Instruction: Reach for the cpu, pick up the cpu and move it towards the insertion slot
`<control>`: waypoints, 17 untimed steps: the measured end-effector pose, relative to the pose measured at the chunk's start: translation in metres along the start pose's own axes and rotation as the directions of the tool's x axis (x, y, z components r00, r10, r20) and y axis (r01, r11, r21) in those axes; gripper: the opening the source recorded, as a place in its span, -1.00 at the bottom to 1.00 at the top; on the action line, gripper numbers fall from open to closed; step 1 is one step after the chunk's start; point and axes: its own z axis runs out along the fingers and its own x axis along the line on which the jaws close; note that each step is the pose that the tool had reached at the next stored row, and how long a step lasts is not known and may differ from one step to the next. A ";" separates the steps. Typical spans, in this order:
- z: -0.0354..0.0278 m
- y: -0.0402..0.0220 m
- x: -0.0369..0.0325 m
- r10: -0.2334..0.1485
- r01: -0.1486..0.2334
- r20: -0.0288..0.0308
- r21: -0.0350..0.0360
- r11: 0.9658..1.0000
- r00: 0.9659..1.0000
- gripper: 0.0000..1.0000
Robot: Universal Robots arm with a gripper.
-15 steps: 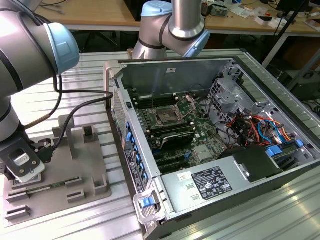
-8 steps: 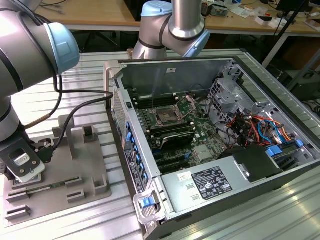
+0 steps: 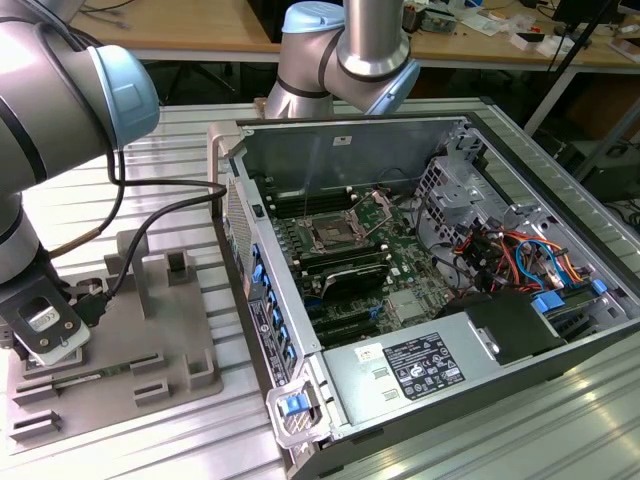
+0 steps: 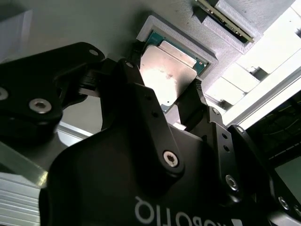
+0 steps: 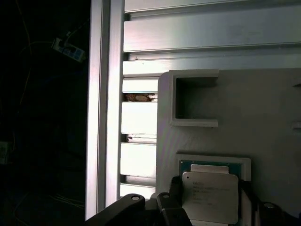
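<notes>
The cpu point(image 4: 165, 70) point(image 5: 210, 195), a flat square chip with a pale silvery top, lies in a square recess of the gray plastic plate point(image 3: 185, 345). In both wrist views my gripper point(image 4: 165, 84) point(image 5: 211, 207) straddles it, one black finger point(image 4: 135, 77) against each of two opposite edges, shut on the chip. In the exterior view the gripper point(image 3: 45, 335) hangs low over the plate's left part, at that view's left. The insertion slot point(image 3: 330, 233), a silver-framed socket with a dark centre, sits on the motherboard inside the open computer case, well off to the exterior view's right.
The case's tall metal side wall point(image 3: 240, 230) stands between the plate and the motherboard. Raised blocks point(image 3: 178, 268) rise from the plate. A black cable point(image 3: 150, 212) hangs from the arm. A labelled box point(image 3: 420, 365) and coloured wires point(image 3: 520, 255) fill the case's near and right parts.
</notes>
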 end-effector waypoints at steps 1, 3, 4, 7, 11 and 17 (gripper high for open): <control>0.0000 0.0000 0.0000 0.000 0.000 0.000 0.000 1.000 1.000 0.09; -0.0011 0.0001 0.0000 0.000 0.000 0.000 0.000 1.000 1.000 0.09; -0.0021 0.0001 0.0000 0.000 0.000 0.000 0.000 1.000 1.000 0.09; -0.0031 0.0001 0.0000 0.000 0.000 0.000 0.000 1.000 1.000 0.09; -0.0033 0.0001 0.0000 0.000 0.000 0.000 0.000 1.000 1.000 0.09; -0.0063 0.0001 0.0000 0.000 0.000 0.000 0.000 1.000 1.000 0.09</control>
